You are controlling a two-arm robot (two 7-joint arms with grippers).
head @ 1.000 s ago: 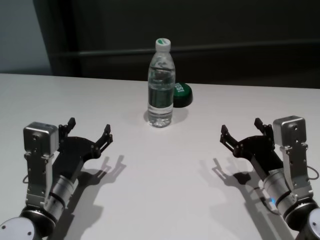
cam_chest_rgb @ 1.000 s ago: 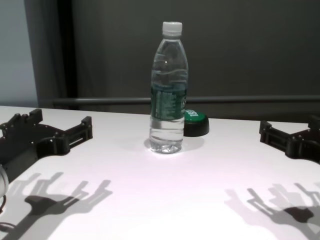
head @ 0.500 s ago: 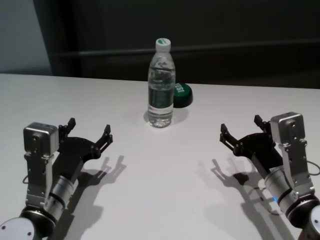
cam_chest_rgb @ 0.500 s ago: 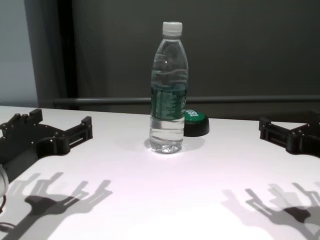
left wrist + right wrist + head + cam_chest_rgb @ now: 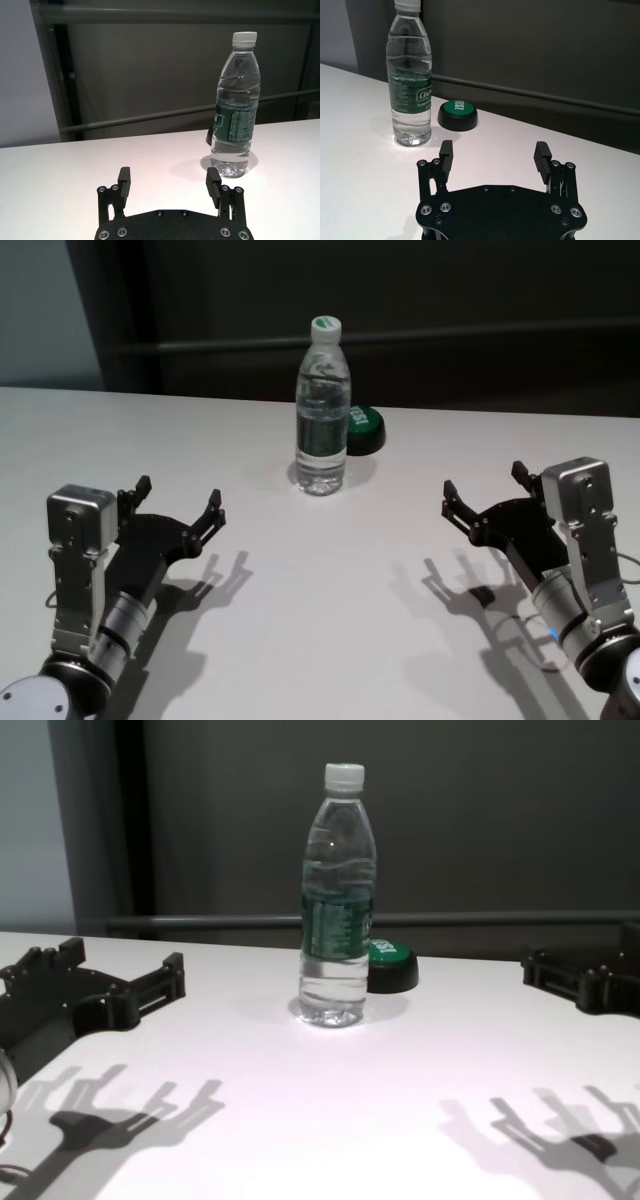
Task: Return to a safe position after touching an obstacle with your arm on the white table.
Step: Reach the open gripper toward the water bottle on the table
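Observation:
The obstacle, a tall clear water bottle with a white cap and a dark green label, stands upright on the white table at the centre back. It also shows in the chest view as the bottle. My left gripper hovers open at the near left, well apart from it. My right gripper hovers open at the near right, also clear of it. The left wrist view shows the left gripper holding nothing, with the bottle beyond. In the right wrist view, the right gripper is likewise empty before the bottle.
A low green-topped button on a black base sits just behind and to the right of the bottle, and the right wrist view shows this button too. A dark wall with a rail runs behind the table's far edge.
My right gripper has lifted a little and drifted slightly outward to the right. The left arm, bottle and button have not moved.

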